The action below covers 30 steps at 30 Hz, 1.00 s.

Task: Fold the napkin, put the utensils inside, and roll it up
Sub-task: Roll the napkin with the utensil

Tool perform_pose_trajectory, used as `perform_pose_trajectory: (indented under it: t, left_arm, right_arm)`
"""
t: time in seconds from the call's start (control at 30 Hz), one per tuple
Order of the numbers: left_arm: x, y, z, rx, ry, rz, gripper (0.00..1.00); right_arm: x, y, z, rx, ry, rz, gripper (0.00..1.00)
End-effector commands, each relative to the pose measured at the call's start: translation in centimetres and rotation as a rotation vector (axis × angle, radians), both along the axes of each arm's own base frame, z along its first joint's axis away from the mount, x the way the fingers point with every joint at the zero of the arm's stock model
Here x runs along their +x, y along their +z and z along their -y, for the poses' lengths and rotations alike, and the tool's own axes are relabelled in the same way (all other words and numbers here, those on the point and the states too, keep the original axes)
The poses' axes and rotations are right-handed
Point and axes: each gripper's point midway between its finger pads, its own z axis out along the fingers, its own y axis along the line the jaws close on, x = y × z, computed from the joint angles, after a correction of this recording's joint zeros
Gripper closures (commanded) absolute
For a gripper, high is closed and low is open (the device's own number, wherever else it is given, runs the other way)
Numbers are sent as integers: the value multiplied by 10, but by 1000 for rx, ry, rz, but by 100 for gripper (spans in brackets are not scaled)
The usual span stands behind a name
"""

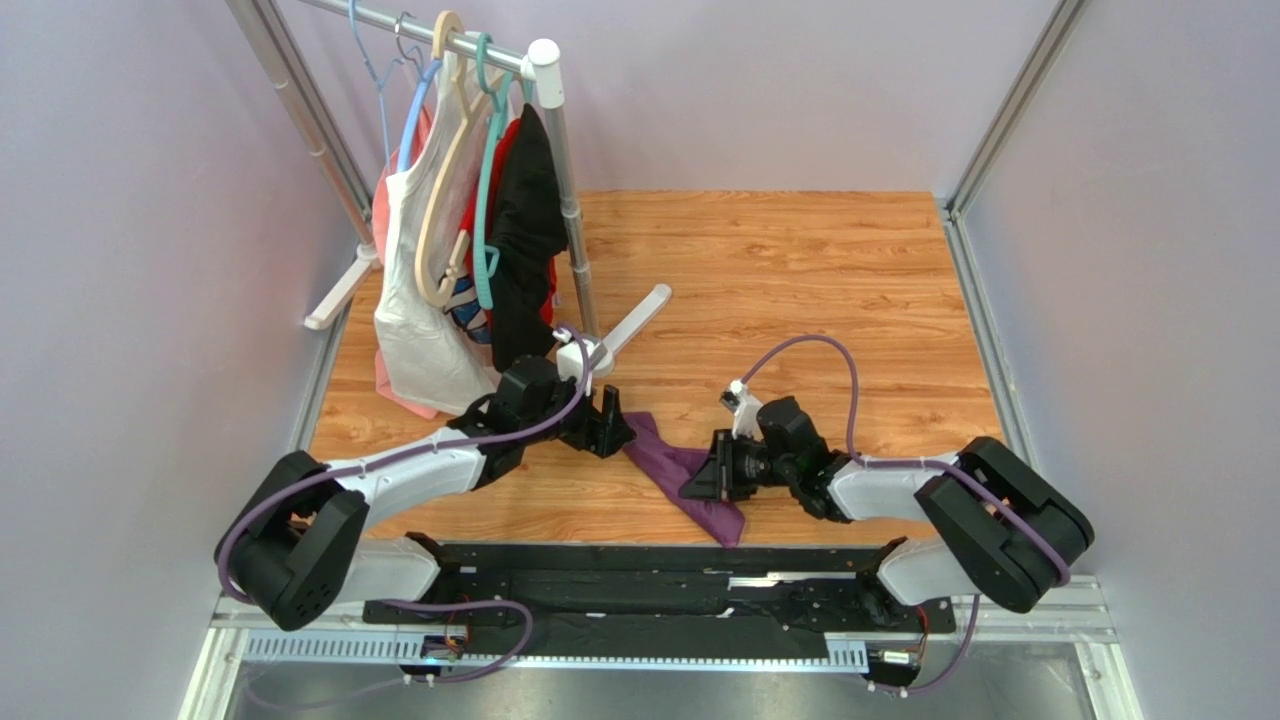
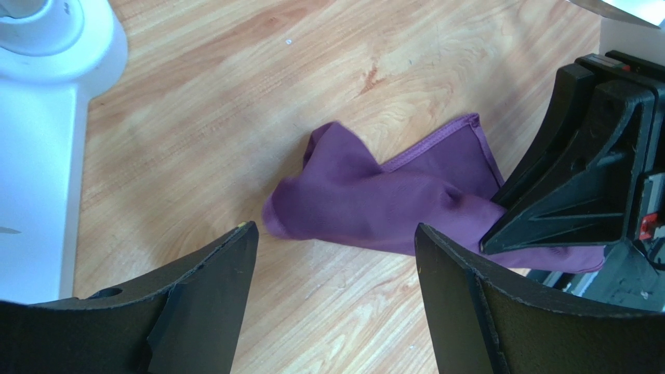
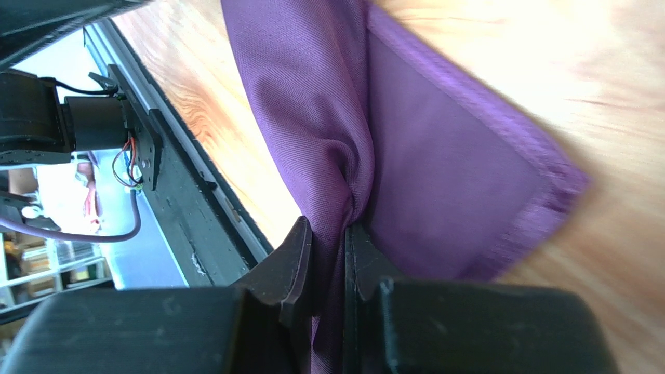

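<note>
Right wrist view: the right hand is clamped on a gathered fold of the napkin, pinching the purple cloth between its fingers — likely so it can lift and spread it, since the cloth lies bunched rather than flat. Just beyond, the left hand is spread wide and empty, hovering at the crumpled far end, probably to take a second corner. The napkin rests on the desk between both hands, near the front edge. No utensils show in any view. Farther back stands a garment rack — no part of this job.
</note>
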Motion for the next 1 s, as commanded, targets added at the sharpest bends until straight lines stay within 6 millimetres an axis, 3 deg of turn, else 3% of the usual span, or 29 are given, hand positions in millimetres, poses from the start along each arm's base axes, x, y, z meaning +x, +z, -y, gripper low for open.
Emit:
perform_pose_trajectory:
  t: [0.0, 0.47, 0.77, 0.97]
  left_arm:
    - [14, 6, 5, -45, 17, 80, 18]
    - [31, -2, 28, -92, -17, 82, 25]
    - [35, 5, 38, -144, -37, 95, 29]
    - [33, -20, 40, -97, -47, 17, 49]
  right_arm:
    - [-36, -48, 41, -158, 20, -207, 100]
    - [-35, -59, 43, -182, 17, -264, 100]
    - [-35, -62, 44, -189, 15, -275, 100]
    - [-33, -61, 44, -195, 6, -271, 100]
